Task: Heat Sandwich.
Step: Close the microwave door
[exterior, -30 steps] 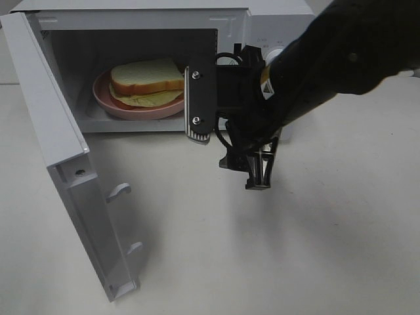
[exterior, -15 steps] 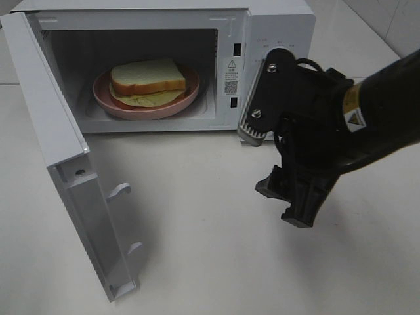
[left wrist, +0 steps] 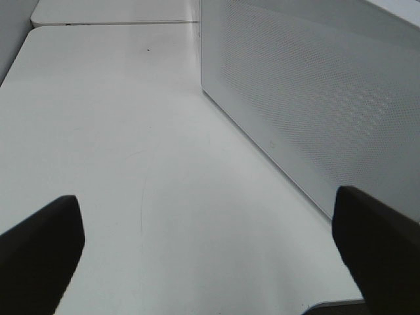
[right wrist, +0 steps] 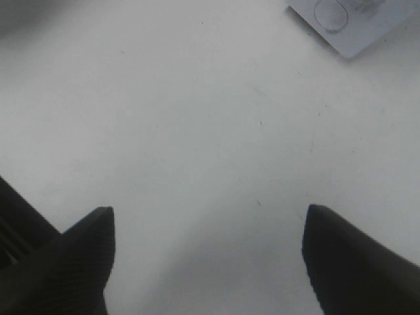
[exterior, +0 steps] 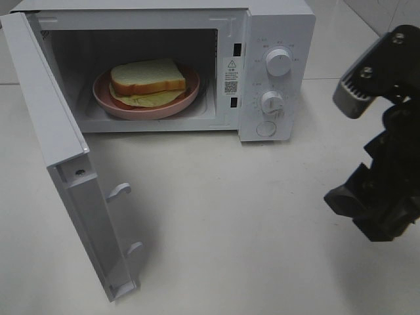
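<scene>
Right claw [right wrist: 207, 213] first: jaws spread fairly wide, nothing between them, only bare tabletop [exterior: 230, 216] showing through the gap, and from the high camera I've got it hanging off to the right of the microwave [exterior: 275, 26], well apart from it. Left claw [left wrist: 207, 226] is spread as wide as it goes, also empty, low over the tabletop with a white dotted panel [left wrist: 315, 111] just beside it; I take that for the outer face of the door, though I can't see this arm from above to confirm. Now the good news: the sandwich [exterior: 147, 80] is inside the oven cavity, sitting on the pink plate [exterior: 191, 97], top slice a bit askew over the pale filling, plate flat on the cavity floor. So loading looks done to me. What's left, as I read it: the door [exterior: 52, 131] stands swung fully open on the left, so it needs pushing shut, and my left claw looks the better placed for that. After that come the two knobs, upper [exterior: 279, 62] and lower [exterior: 271, 102], on the control panel, which my right claw would have to reach to start the heating. I'd call it roughly halfway, with the fiddly dial work ahead.
</scene>
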You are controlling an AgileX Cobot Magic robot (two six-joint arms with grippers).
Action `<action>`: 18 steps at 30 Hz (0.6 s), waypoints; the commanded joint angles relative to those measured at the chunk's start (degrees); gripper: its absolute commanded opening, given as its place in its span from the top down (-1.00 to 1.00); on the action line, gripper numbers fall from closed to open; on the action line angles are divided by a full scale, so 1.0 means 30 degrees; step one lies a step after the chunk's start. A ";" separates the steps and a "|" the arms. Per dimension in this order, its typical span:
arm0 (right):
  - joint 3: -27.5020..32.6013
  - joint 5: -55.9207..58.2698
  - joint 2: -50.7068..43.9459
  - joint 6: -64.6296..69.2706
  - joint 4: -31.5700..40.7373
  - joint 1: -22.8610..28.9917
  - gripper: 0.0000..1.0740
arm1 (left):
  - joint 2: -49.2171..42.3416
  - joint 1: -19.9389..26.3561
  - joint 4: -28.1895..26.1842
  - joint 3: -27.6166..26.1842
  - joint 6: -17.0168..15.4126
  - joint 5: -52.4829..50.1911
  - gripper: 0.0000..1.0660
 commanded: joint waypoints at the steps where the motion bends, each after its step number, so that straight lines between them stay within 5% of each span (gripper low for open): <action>1: 0.0057 0.1356 -0.0917 0.0821 0.0076 0.0038 -0.42 | -0.0497 0.0000 -0.0057 0.0095 -0.0057 -0.0172 -0.82; 18: 0.0057 0.8938 -0.6264 0.1165 0.0649 0.0038 -0.42 | -0.0497 0.0000 -0.0057 0.0095 -0.0057 -0.0172 -0.82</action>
